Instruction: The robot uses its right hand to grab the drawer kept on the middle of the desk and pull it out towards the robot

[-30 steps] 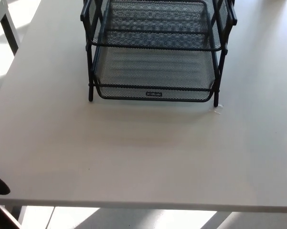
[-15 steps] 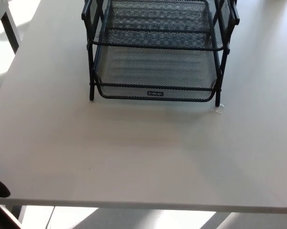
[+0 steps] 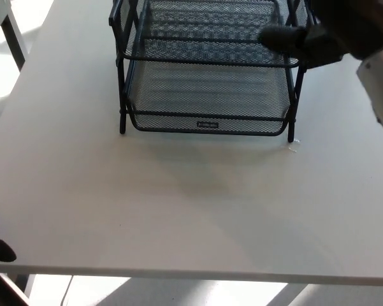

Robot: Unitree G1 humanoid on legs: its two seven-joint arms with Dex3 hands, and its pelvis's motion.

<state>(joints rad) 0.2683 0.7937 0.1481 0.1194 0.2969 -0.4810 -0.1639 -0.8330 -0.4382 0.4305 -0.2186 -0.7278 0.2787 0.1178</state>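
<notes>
Right hand [image 3: 306,41] at drawer [image 3: 207,95] on desk [image 3: 178,204]; small white scrap [image 3: 292,148] beside.

The drawer [image 3: 207,95] is showing as black wire mesh in a thin metal frame — matt, finely perforated. The counter [image 3: 178,204] is looking smooth and pale grey, with a dull, slightly soft sheen. The right hand [image 3: 306,41] is appearing as matt black — blurred.
</notes>
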